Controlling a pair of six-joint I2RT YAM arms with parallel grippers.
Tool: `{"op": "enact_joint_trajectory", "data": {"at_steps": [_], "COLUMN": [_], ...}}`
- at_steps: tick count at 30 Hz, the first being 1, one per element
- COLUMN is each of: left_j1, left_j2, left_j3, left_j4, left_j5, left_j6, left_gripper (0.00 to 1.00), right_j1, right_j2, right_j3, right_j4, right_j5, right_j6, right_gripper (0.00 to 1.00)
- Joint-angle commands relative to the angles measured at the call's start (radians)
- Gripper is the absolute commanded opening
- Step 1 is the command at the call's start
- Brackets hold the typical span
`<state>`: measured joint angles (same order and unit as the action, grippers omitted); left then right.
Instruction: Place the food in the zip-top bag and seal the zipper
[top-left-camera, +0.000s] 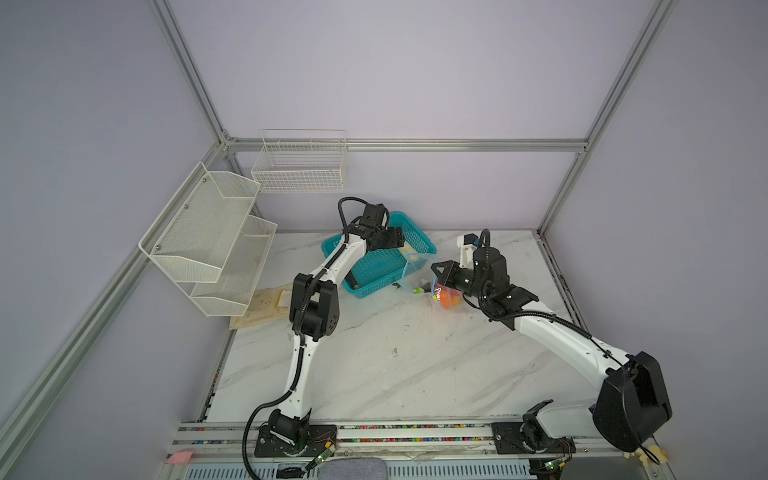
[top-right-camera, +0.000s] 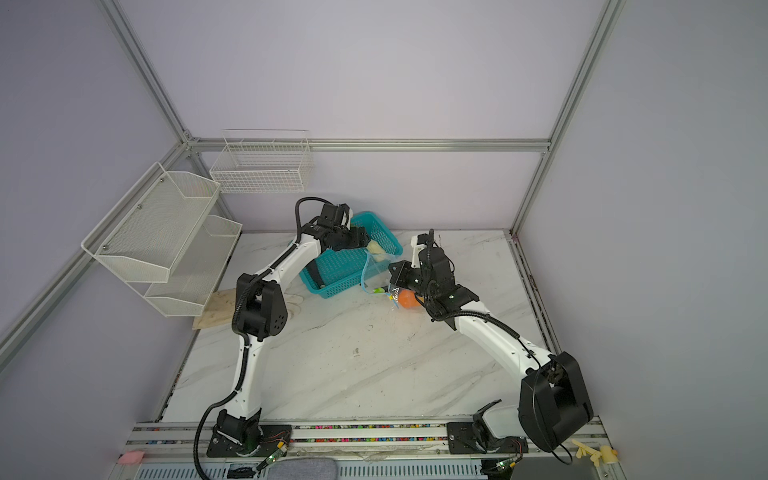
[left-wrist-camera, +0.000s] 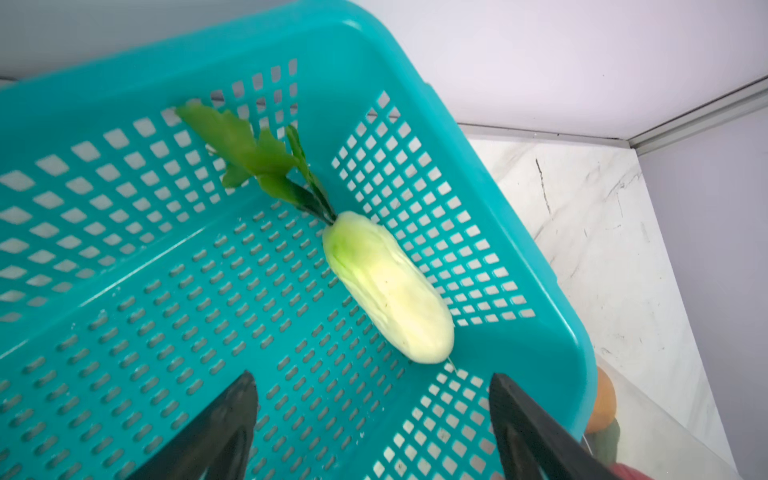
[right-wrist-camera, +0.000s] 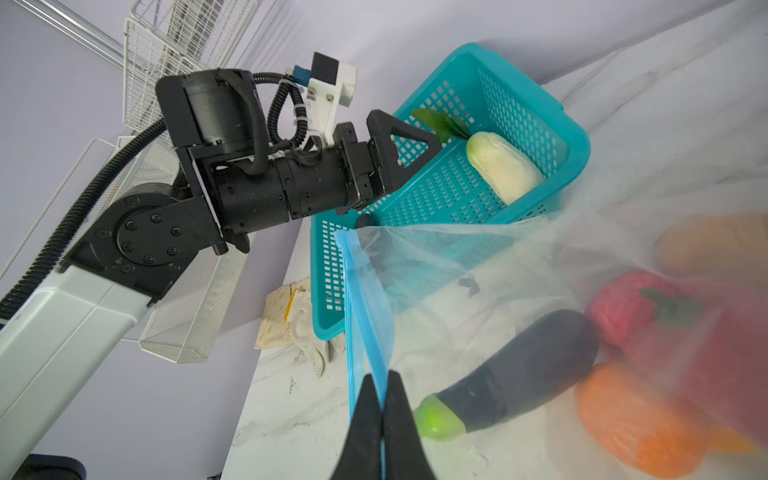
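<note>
L fingers are spread wide and empty, above the teal basket. The white cabbage lies on the basket floor just ahead of them, beside the side wall. In a top view the cabbage sits at ~4 o'clock from the L fingers. Its long axis runs roughly along the approach line, leaves at the far end, so closing should pinch across its short width. L arm is nearer. R fingers are pinched on the zipper, holding the zip-top bag open, w/ the eggplant and orange inside.
</note>
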<state>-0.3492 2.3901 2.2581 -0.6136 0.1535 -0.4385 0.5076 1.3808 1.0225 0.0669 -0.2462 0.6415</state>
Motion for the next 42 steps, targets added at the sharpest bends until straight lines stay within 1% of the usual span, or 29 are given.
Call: {"op": "enact_joint_trajectory", "data": {"at_steps": [1,7,10,24,31,34,37,40,42], "left_j1": [-0.009,-0.042,-0.048,-0.067,-0.068,-0.07,-0.073,-0.077,-0.079], "left_j2": [0.037,0.107,0.127,0.203,0.232,0.25,0.266,0.272,0.274], "left_j3": [0.13,0.185,0.187,0.212,0.244,0.251,0.25,0.235,0.222], "left_j4": [0.034,0.069,0.068,0.066,0.07,0.108,0.147,0.176,0.184], "left_j5": [-0.048,-0.107,-0.13,-0.171,-0.186,-0.158,-0.129,-0.123,-0.135], "left_j6": [0.032,0.045,0.049,0.073,0.093,0.066,0.005,-0.04,-0.048], "left_gripper": [0.86,0.86,0.86,0.86,0.88,0.89,0.9,0.9,0.9], "right_j1": [-0.02,-0.047,-0.056,-0.068,-0.07,-0.07,-0.069,-0.069,-0.069], "right_j2": [0.018,0.024,0.028,0.067,0.078,0.086,0.09,0.089,0.092], "right_j3": [0.026,0.035,0.037,0.053,0.061,0.064,0.069,0.073,0.076], "right_j4": [-0.019,-0.044,-0.045,-0.039,-0.035,-0.03,-0.031,-0.035,-0.036], "right_j5": [-0.001,-0.009,-0.013,-0.047,-0.059,-0.068,-0.071,-0.07,-0.07], "right_j6": [-0.012,-0.019,-0.02,-0.026,-0.026,-0.026,-0.026,-0.025,-0.025], "right_gripper": [0.0,0.0,0.0,0.0,0.0,0.0,0.0,0.0,0.0]}}
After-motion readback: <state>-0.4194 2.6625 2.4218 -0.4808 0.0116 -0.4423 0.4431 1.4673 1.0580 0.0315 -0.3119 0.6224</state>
